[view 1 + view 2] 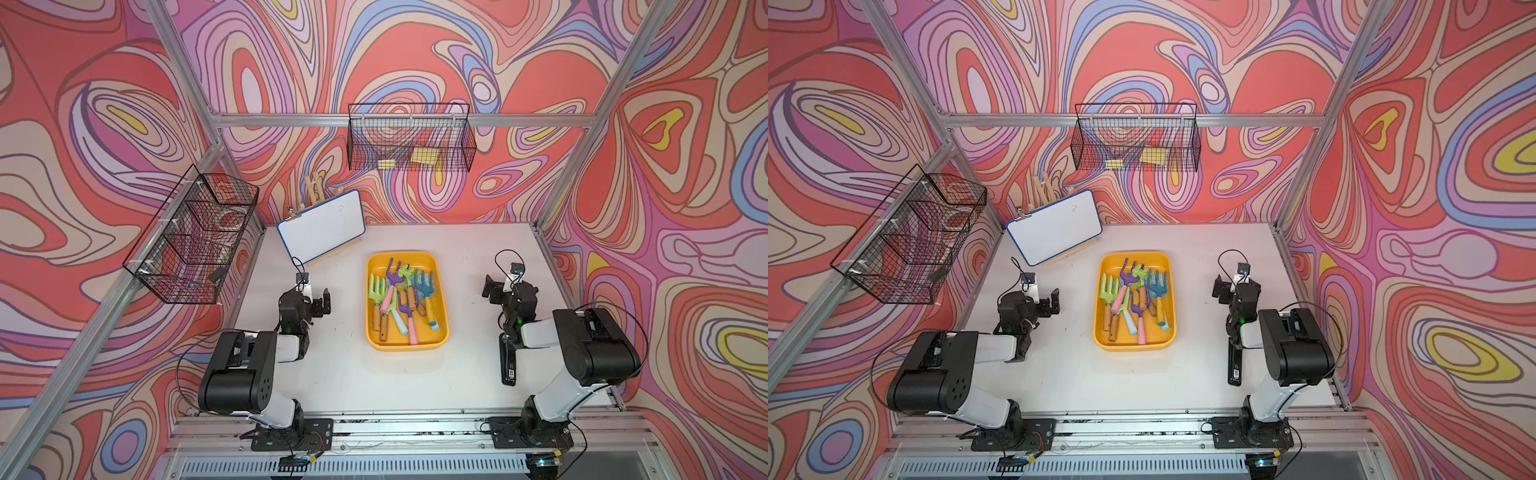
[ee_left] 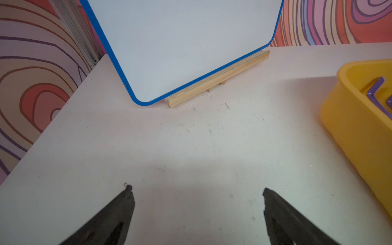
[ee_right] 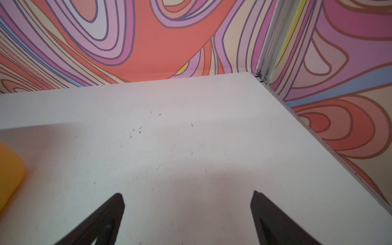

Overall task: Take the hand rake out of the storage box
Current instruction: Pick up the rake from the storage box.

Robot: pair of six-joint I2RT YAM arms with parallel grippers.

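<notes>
The yellow storage box (image 1: 405, 347) sits mid-table (image 1: 374, 382), holding a jumbled pile of hand rakes (image 1: 400, 293) with green, purple and blue heads and wooden or pastel handles. At the box's 9 o'clock the left end effector (image 2: 196, 189) hangs over bare table, jaws spread wide and gripping nothing. At 3 o'clock the right end effector (image 3: 187, 194) is equally wide and empty. At 11 o'clock a blank whiteboard (image 1: 322, 224) leans on a wooden stand. A wire basket (image 1: 411, 141) on the back wall holds yellow blocks, possibly sponges. The white label on the black bar (image 1: 508, 361) by the right arm is too small to read.
</notes>
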